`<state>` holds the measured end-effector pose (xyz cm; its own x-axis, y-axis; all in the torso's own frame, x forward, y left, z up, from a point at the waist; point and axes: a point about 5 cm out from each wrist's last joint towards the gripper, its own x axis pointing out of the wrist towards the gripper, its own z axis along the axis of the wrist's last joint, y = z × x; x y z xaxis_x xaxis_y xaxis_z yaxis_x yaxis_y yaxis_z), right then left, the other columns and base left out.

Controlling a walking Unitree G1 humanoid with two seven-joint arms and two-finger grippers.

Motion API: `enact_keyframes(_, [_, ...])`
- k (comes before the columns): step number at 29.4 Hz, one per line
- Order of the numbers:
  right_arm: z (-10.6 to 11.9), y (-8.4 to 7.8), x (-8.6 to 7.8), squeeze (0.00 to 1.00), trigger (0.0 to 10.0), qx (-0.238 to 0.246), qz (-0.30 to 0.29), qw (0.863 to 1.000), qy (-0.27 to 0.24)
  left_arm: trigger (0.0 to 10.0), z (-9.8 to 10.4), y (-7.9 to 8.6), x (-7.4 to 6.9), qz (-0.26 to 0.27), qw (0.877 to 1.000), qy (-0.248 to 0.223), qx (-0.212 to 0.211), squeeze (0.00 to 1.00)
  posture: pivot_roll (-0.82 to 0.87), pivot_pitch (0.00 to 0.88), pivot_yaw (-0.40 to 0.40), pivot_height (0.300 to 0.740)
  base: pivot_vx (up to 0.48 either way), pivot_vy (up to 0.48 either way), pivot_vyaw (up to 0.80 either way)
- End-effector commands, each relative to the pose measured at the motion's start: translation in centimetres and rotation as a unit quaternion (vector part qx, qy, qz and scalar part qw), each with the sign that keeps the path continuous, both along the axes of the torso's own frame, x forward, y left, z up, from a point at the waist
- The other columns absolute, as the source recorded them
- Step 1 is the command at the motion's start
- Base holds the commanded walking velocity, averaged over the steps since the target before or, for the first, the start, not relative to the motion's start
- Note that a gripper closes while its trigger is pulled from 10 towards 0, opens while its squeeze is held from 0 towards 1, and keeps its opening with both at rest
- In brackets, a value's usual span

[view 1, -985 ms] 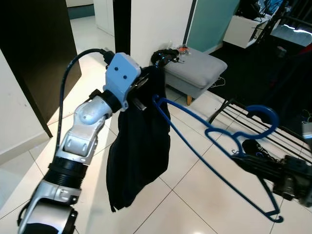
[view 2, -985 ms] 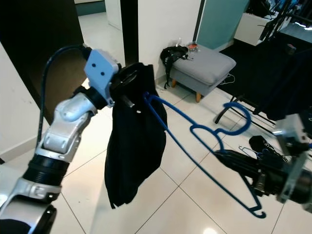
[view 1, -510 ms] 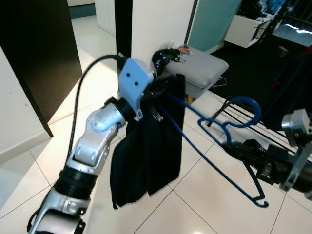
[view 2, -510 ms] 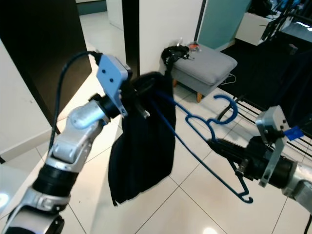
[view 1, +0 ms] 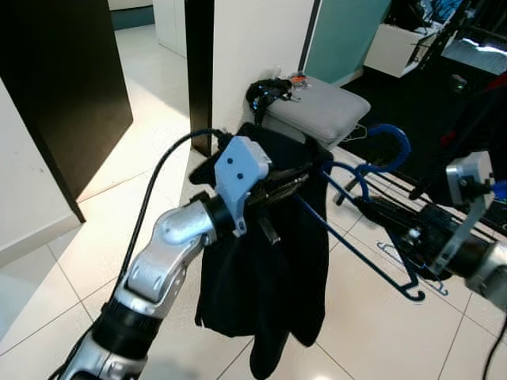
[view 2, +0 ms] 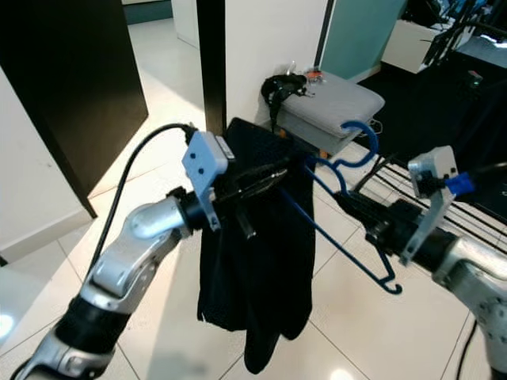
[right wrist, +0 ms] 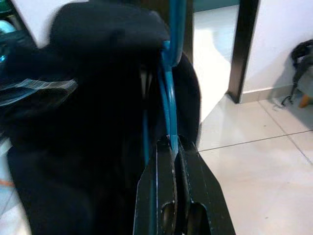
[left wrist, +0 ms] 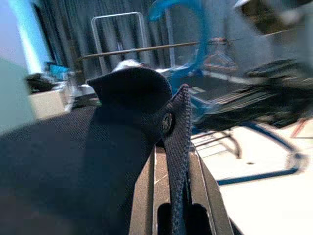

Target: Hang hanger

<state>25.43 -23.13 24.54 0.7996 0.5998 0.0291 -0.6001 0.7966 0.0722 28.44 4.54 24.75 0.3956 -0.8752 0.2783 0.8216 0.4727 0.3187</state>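
The left pincer (view 1: 295,181) is held up in the air and is clamped on the top edge of a dark cloth (view 1: 273,277). The cloth hangs down over the white floor (view 1: 71,261). The right pincer (view 2: 356,207) is squeezed tight on a blue hanger (view 2: 337,210). One end of the hanger is tucked into the cloth, and its hook curls up near a grey stool (view 2: 333,103).

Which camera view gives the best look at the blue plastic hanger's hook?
The right eye view: the blue plastic hanger shows there with one end hidden in the dark cloth, hook curving up unobstructed. The left eye view shows it too. The left wrist view blurs it behind the dark cloth garment; the right wrist view shows its bar in the right tool.
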Motion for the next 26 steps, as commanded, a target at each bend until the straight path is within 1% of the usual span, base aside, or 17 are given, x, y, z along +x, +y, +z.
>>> enact_keyframes(1, [0.3, -0.3, 0.3, 0.0, 10.0, 0.009, -0.02, 1.0, -0.014, 10.0, 0.1, -0.8, -1.1, -0.043, 0.999, 0.008, -0.012, 0.0, 0.06, 0.121, -0.066, 0.74, 0.0, 0.0, 0.0])
enact_keyframes(3, [0.3, -0.3, 0.3, 0.0, 10.0, 0.009, -0.02, 1.0, -0.014, 10.0, 0.1, -0.8, -1.1, -0.043, 0.999, 0.008, -0.012, 0.0, 0.06, 0.121, -0.066, 0.74, 0.0, 0.0, 0.0])
enact_keyframes(4, [0.3, -0.1, 0.5, 0.0, 10.0, 0.018, -0.021, 0.999, -0.017, 10.0, 0.1, -1.2, -1.6, -0.066, 0.997, 0.022, -0.027, 0.0, 0.05, 0.12, -0.067, 0.74, 0.0, 0.0, 0.0])
enact_keyframes(5, [0.3, -0.1, 0.5, 0.0, 10.0, 0.018, -0.021, 0.999, -0.017, 10.0, 0.1, -1.2, -1.6, -0.066, 0.997, 0.022, -0.027, 0.0, 0.05, 0.12, -0.067, 0.74, 0.0, 0.0, 0.0])
enact_keyframes(7, [0.2, 0.6, 1.1, 0.0, 10.0, 0.034, -0.017, 0.999, -0.02, 10.0, -0.1, -2.2, -2.6, -0.111, 0.991, 0.045, -0.05, 0.0, 0.05, 0.12, -0.067, 0.74, 0.0, 0.0, 0.0])
enact_keyframes(8, [0.2, 0.9, 1.3, 0.0, 10.0, 0.041, -0.014, 0.999, -0.021, 10.0, -0.3, -2.6, -2.9, -0.122, 0.99, 0.05, -0.05, 0.0, 0.05, 0.119, -0.068, 0.74, 0.0, 0.0, 0.0])
enact_keyframes(9, [0.2, 0.9, 1.3, 0.0, 10.0, 0.041, -0.014, 0.999, -0.021, 10.0, -0.3, -2.6, -2.9, -0.122, 0.99, 0.05, -0.05, 0.0, 0.05, 0.119, -0.068, 0.74, 0.0, 0.0, 0.0])
enact_keyframes(11, [0.2, 2.0, 1.7, 0.0, 10.0, 0.053, 0.004, 0.998, -0.024, 10.0, -0.9, -3.3, -3.2, -0.126, 0.99, 0.052, -0.036, 0.0, 0.06, 0.122, -0.071, 0.74, 0.0, 0.0, 0.0])
enact_keyframes(12, [0.2, 2.0, 1.7, 0.0, 10.0, 0.053, 0.004, 0.998, -0.024, 10.0, -0.9, -3.3, -3.2, -0.126, 0.99, 0.052, -0.036, 0.0, 0.06, 0.122, -0.071, 0.74, 0.0, 0.0, 0.0])
enact_keyframes(14, [0.3, 2.9, 2.0, 0.0, 10.0, 0.063, 0.017, 0.997, -0.029, 10.0, -1.3, -3.9, -3.6, -0.133, 0.989, 0.06, -0.032, 0.0, 0.06, 0.122, -0.071, 0.74, 0.0, 0.0, 0.0])
enact_keyframes(17, [0.4, 3.1, 2.1, 0.0, 10.0, 0.066, 0.018, 0.997, -0.029, 10.0, -1.4, -4.0, -3.7, -0.134, 0.988, 0.062, -0.032, 0.0, 0.06, 0.122, -0.071, 0.74, 0.0, 0.0, 0.0])
enact_keyframes(20, [0.7, 3.8, 2.6, 0.0, 10.0, 0.081, 0.025, 0.996, -0.037, 10.0, -1.7, -4.5, -3.9, -0.136, 0.988, 0.071, -0.032, 0.0, 0.06, 0.121, -0.071, 0.74, 0.0, 0.0, 0.0])
enact_keyframes(22, [0.7, 3.8, 2.6, 0.0, 10.0, 0.081, 0.025, 0.996, -0.037, 10.0, -1.7, -4.5, -3.9, -0.136, 0.988, 0.071, -0.032, 0.0, 0.06, 0.121, -0.071, 0.74, 0.0, 0.0, 0.0])
enact_keyframes(24, [0.7, 4.4, 2.9, 0.0, 10.0, 0.081, 0.031, 0.996, -0.036, 10.0, -1.9, -4.7, -4.2, -0.144, 0.987, 0.072, -0.028, 0.0, 0.07, 0.121, -0.072, 0.74, 0.0, 0.0, 0.0])
enact_keyframes(26, [0.6, 4.7, 3.1, 0.0, 10.0, 0.081, 0.033, 0.996, -0.036, 10.0, -2.1, -4.7, -4.3, -0.147, 0.986, 0.07, -0.021, 0.0, 0.07, 0.121, -0.072, 0.74, 0.0, 0.0, 0.0])
